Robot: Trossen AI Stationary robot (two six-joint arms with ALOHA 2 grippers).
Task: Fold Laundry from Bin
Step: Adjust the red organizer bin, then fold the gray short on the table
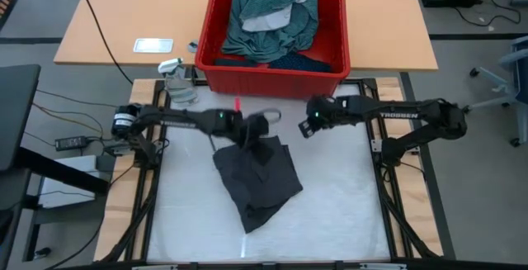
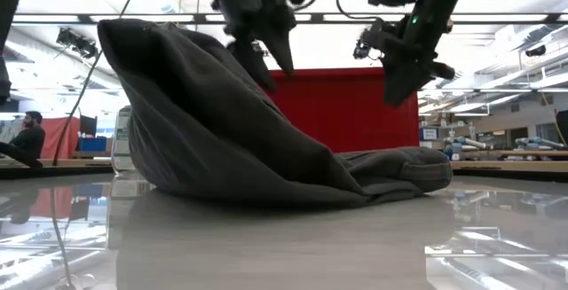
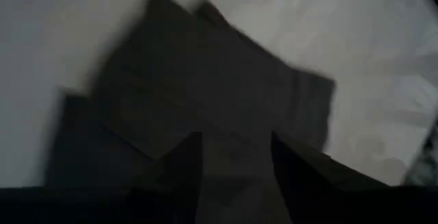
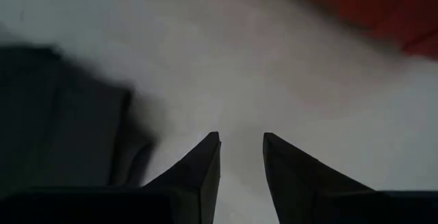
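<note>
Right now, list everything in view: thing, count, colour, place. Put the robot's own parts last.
Dark grey garment: one, dark grey, crumpled on the white work surface, under the left gripper.
Red bin: one, red, at the table's far edge.
Laundry in bin: several pieces, teal-green dotted on top, white and navy showing, heaped inside the bin.
White work surface: one, white, between the arms.
Wooden table: one, light wood, behind the bin.
Person: one, seated far back in the room.
Left gripper: one, dark, open above the grey garment.
Right gripper: one, dark, open over bare surface near the bin.
</note>
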